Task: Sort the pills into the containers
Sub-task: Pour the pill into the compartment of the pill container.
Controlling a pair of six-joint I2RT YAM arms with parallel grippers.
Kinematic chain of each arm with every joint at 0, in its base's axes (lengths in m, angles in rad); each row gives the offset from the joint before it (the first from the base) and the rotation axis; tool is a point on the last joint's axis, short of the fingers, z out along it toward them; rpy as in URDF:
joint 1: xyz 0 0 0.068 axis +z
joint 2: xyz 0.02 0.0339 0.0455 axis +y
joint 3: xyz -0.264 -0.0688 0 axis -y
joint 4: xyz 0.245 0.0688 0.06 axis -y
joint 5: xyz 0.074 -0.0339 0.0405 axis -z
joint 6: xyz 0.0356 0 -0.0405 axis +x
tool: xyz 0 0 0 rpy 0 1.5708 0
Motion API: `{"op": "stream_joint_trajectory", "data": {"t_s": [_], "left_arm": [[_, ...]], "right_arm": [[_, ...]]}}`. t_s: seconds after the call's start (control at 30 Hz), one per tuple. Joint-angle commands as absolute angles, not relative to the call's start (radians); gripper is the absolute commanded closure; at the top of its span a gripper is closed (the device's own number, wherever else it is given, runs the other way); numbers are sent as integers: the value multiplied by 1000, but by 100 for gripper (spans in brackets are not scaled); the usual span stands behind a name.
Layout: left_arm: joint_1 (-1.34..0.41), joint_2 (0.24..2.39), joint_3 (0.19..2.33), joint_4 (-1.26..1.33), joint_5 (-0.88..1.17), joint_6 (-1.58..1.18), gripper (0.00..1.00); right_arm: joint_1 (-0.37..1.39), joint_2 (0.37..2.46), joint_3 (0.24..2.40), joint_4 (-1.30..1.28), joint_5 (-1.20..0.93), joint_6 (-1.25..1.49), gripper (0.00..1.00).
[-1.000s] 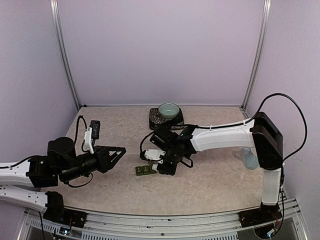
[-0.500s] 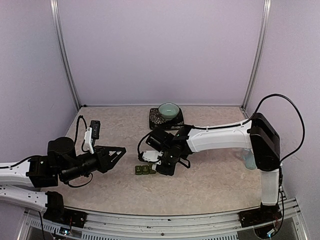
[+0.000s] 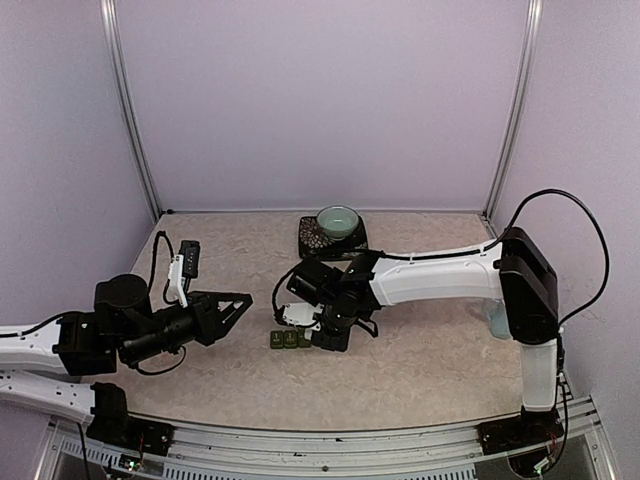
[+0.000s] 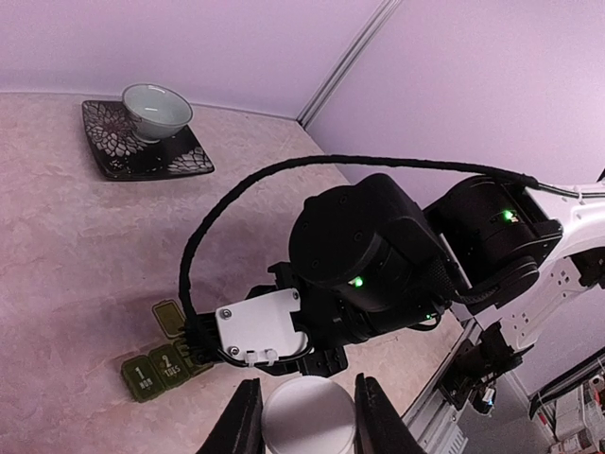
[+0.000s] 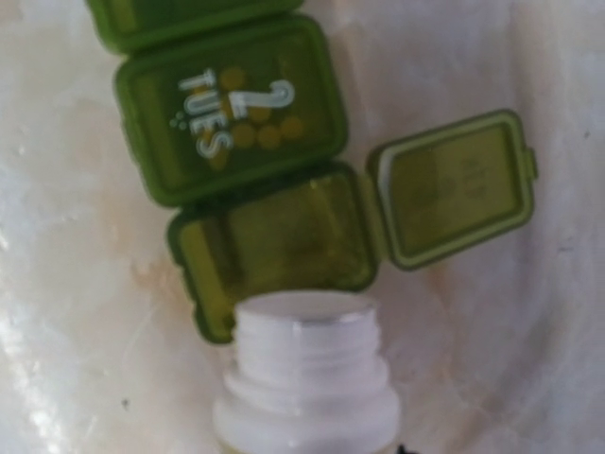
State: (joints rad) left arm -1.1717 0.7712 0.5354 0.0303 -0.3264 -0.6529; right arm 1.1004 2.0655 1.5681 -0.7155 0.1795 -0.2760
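The containers (image 3: 287, 340) are a dark green strip of three joined compartments on the table in front of the arms. In the right wrist view the end compartment (image 5: 274, 236) is open with its lid (image 5: 458, 184) flipped aside. The "2 TUES" compartment (image 5: 232, 109) is closed, with yellow pills showing through its lid. My right gripper (image 3: 323, 337) holds a white pill bottle (image 5: 302, 378), its open threaded neck tilted just over the open compartment; its fingers are out of the wrist view. My left gripper (image 4: 304, 409) is shut on a white round cap (image 4: 307, 426), held left of the strip (image 4: 156, 364).
A teal bowl (image 3: 338, 220) sits on a dark patterned plate (image 3: 312, 238) at the back of the table. A pale blue mug (image 3: 497, 322) stands at the right, mostly hidden behind the right arm. Metal frame posts rise at the back corners.
My right arm has turned its gripper a little, with the bottle's neck over the open end compartment. My left arm has not moved.
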Motion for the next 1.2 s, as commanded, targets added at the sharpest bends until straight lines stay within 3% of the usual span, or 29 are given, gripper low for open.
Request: {"op": "stream_joint_trajectory", "data": {"t_s": [0.0, 1.17], "left_arm": [[-1165, 766, 515, 62, -320, -664, 73], [-1166, 761, 482, 87, -313, -684, 73]], "right_arm": [[1120, 2082, 1604, -739, 212, -293, 73], [1180, 2070, 1576, -704, 363, -383, 74]]}}
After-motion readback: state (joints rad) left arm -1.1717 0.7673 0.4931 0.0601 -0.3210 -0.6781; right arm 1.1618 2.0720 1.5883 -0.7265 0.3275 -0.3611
